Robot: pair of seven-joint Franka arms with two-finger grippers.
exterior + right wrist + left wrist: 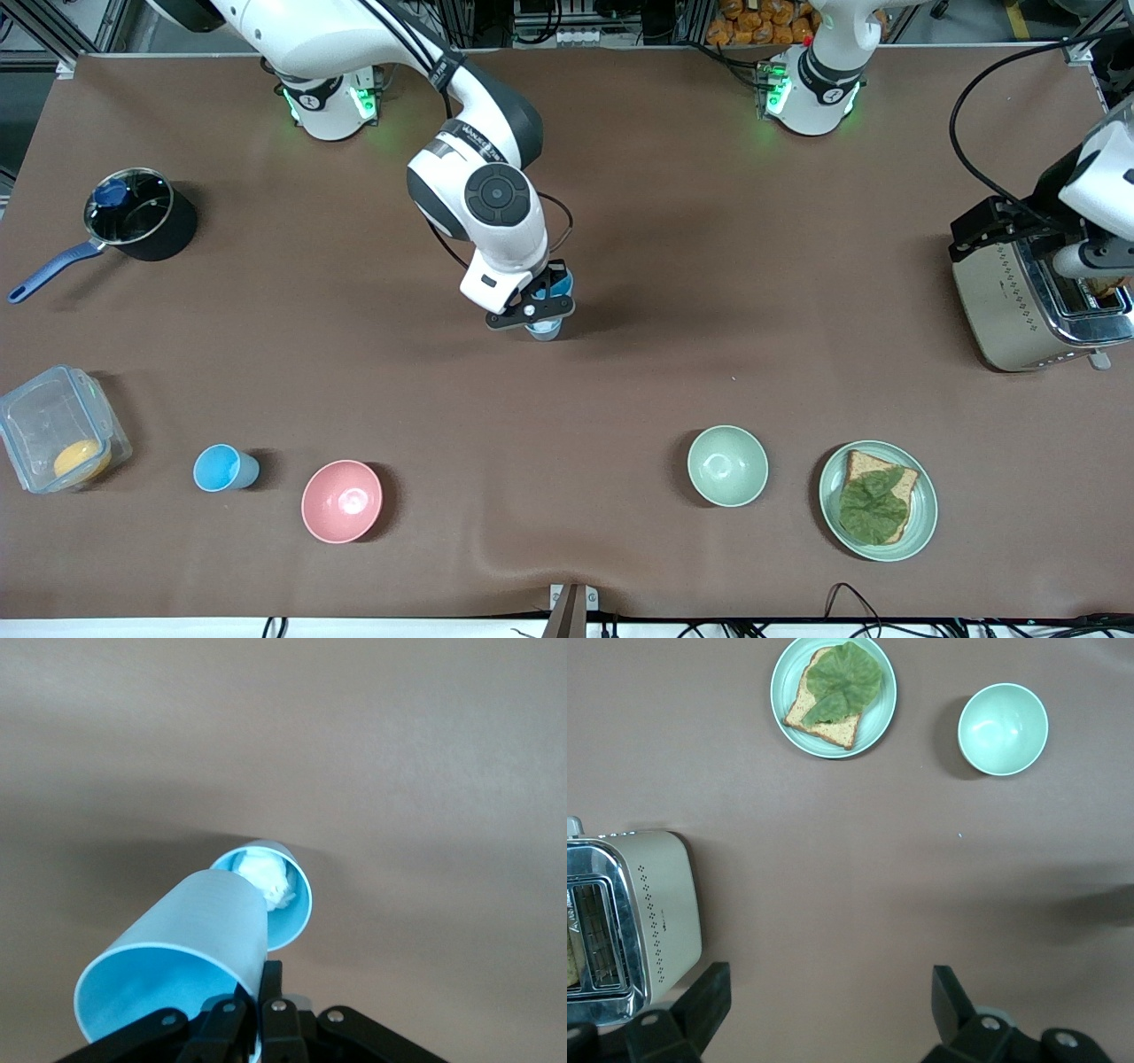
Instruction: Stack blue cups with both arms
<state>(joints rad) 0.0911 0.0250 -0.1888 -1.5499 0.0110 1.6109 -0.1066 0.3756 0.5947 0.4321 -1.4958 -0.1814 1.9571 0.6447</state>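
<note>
My right gripper (532, 310) is over the middle of the table. It is shut on the rim of a blue cup (182, 948), which it holds tilted. The held cup's base is over the mouth of a paler blue cup (288, 895) that stands upright on the table (543, 330) with a white crumpled wad inside. I cannot tell whether the two cups touch. A third, bright sky-blue cup (226, 467) stands near the front camera, beside the pink bowl (342, 501). My left gripper (828, 1010) is open and empty, up over the table beside the toaster (647, 912).
A pale green bowl (727, 465) and a plate (921, 523) with bread and a leaf stand near the front camera. The toaster (1019, 301) is at the left arm's end. A black saucepan (142, 215) and a clear box (58, 425) are at the right arm's end.
</note>
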